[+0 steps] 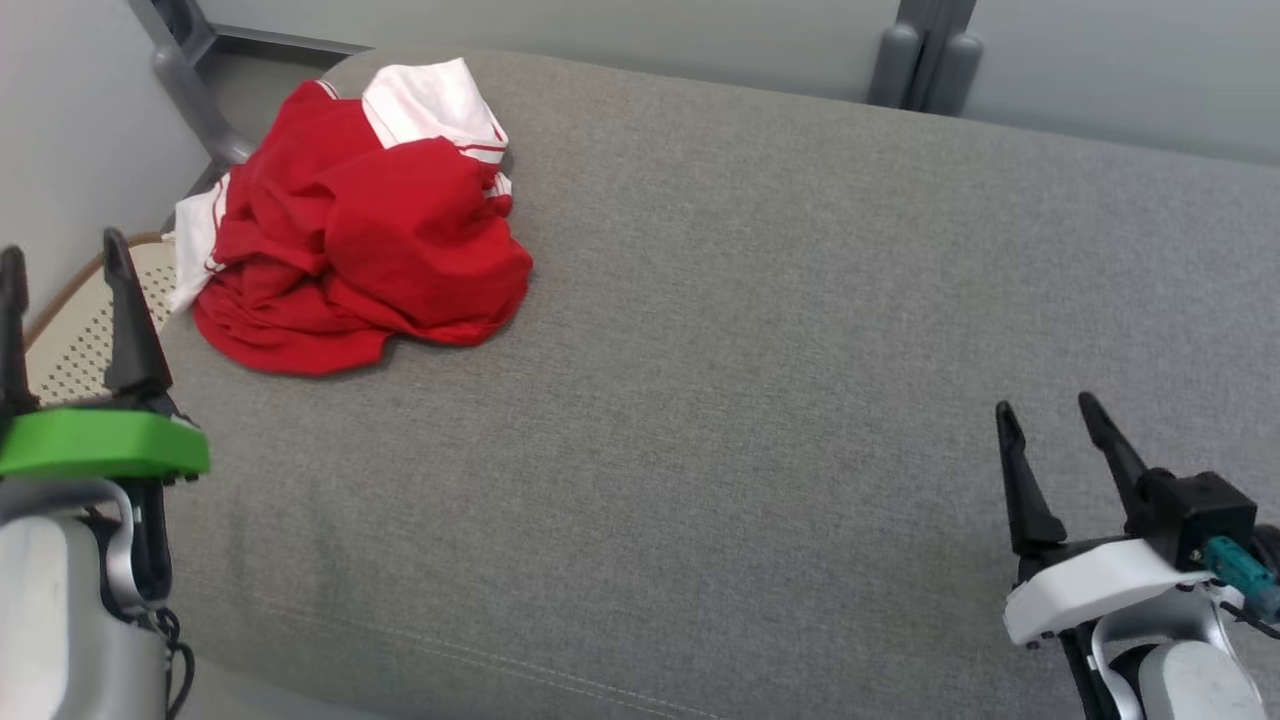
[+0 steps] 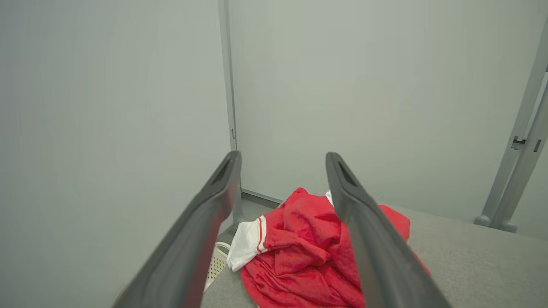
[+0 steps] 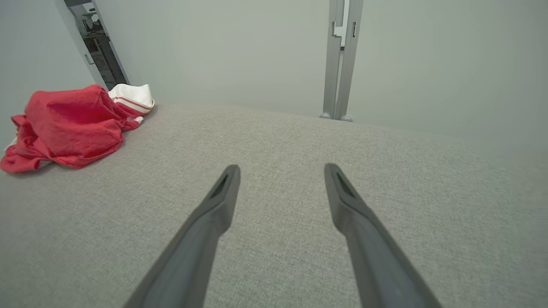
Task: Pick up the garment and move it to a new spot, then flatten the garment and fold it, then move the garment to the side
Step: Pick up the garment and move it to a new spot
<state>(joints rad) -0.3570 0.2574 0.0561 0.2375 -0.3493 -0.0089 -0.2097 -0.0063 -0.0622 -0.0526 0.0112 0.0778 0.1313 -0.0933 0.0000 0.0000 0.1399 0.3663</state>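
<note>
The garment (image 1: 360, 225) is a crumpled red shirt with white, red-striped parts, heaped at the far left corner of the grey fabric surface (image 1: 760, 400). It also shows low in the left wrist view, garment (image 2: 308, 252), and at the left of the right wrist view, garment (image 3: 70, 122). My left gripper (image 1: 65, 255) stands open at the left edge, short of the heap and apart from it, with nothing between its fingers. Far from the garment, at the lower right over bare fabric, my right gripper (image 1: 1045, 410) is open and empty too.
A perforated cream basket (image 1: 85, 325) sits beyond the surface's left edge, behind my left gripper. Grey metal posts (image 1: 925, 60) stand against the pale wall at the back. A stitched seam runs along the near edge of the surface.
</note>
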